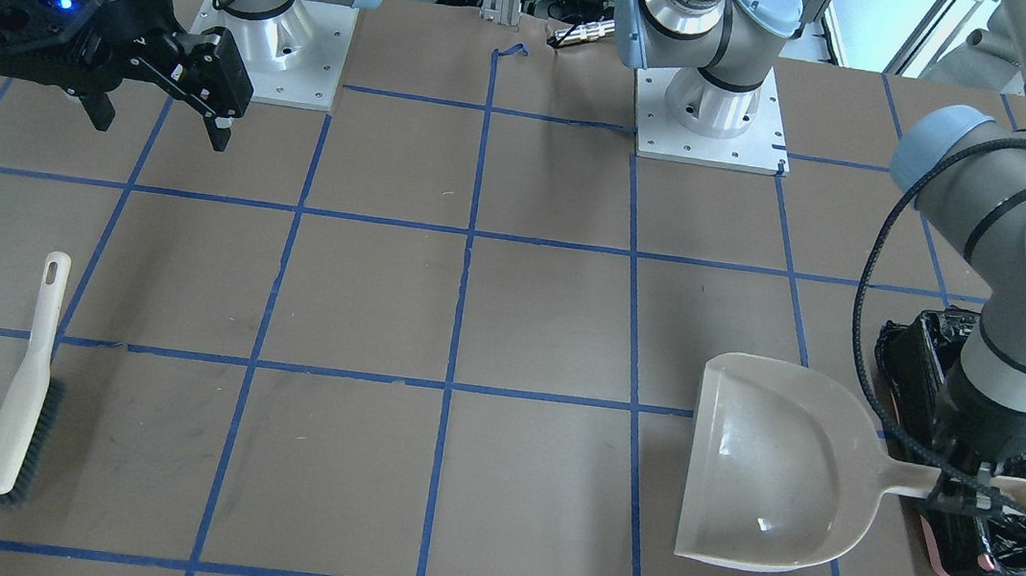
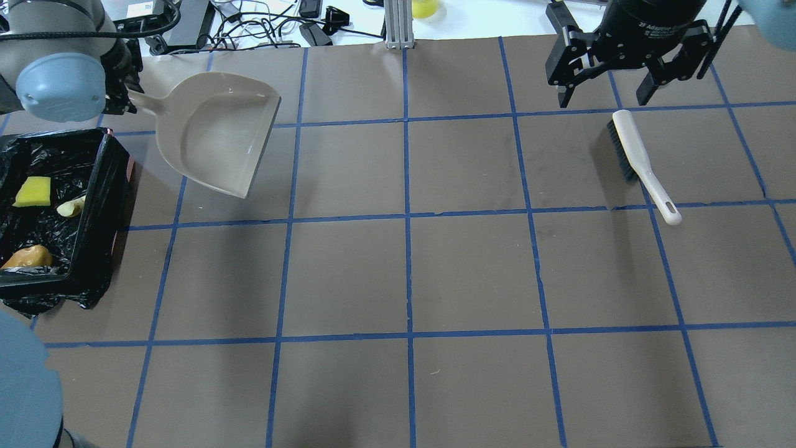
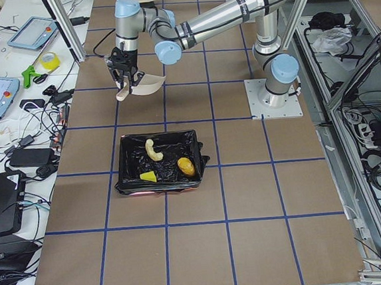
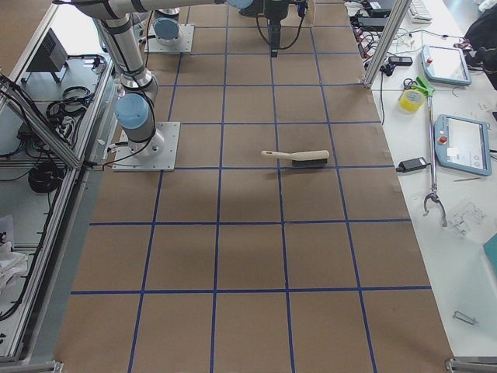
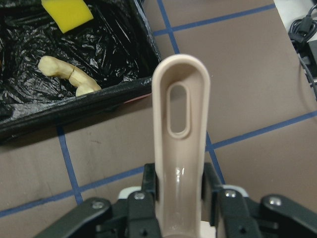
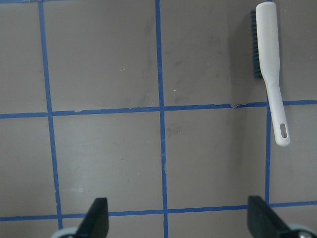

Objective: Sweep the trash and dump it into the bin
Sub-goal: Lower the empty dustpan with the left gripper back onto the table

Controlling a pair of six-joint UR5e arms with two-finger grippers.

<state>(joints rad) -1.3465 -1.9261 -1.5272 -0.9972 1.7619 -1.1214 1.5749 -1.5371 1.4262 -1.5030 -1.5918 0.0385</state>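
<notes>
Setting the empty dustpan flat on the tabletop, clear of the bin, is advised: handle clenched by left tool, right tool released above brush, trash all binned.

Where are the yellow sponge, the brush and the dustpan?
yellow sponge (image 2: 32,191), overhead view, middle of its top.
hand brush (image 2: 643,167), overhead view, start of its handle.
dustpan (image 2: 214,134), overhead view, inside its scoop.

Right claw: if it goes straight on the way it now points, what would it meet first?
Probably the bare table; the right claw points down at it, and the brush lies to one side.
</notes>
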